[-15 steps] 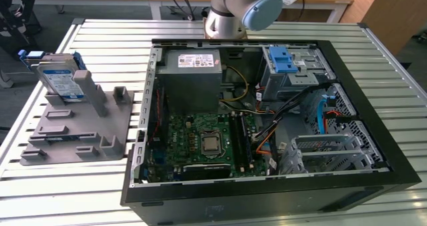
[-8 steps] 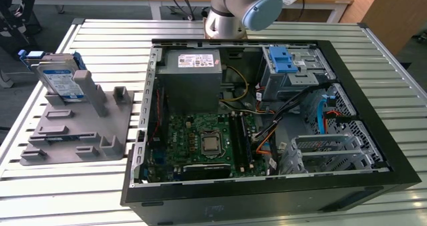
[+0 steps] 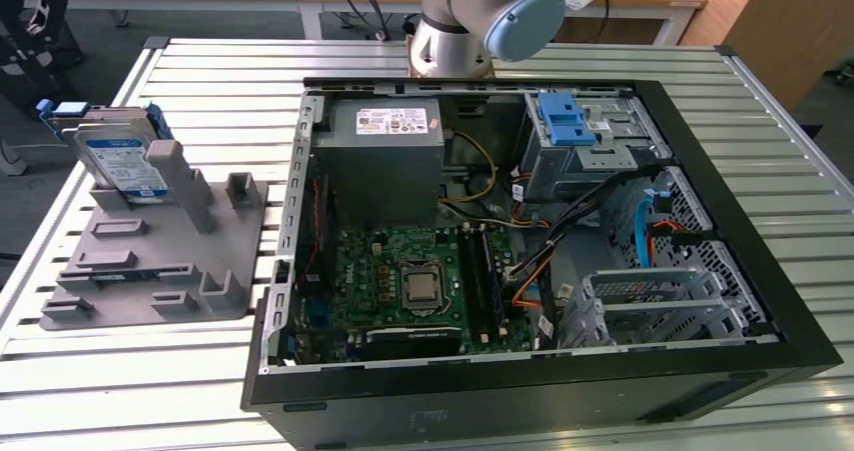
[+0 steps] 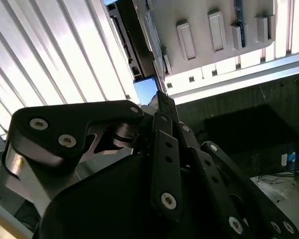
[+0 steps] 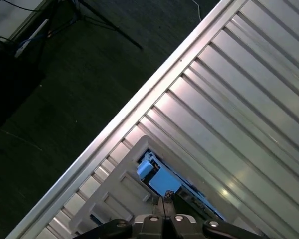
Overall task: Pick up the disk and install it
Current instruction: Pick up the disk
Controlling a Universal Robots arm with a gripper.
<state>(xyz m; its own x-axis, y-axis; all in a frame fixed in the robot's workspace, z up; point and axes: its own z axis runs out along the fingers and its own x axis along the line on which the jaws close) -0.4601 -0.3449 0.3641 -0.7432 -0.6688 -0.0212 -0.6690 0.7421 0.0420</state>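
The disk [image 3: 120, 161] is parked on edge in the grey holder [image 3: 140, 271] on the surface [image 3: 561, 63], at the exterior view's left, and the jaws are pressed together, empty, near its blue end [image 5: 157, 177].

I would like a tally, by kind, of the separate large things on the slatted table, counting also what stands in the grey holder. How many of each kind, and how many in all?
Disk: 1
Grey holder: 1
Open computer case: 1
Robot arm: 1
Total: 4
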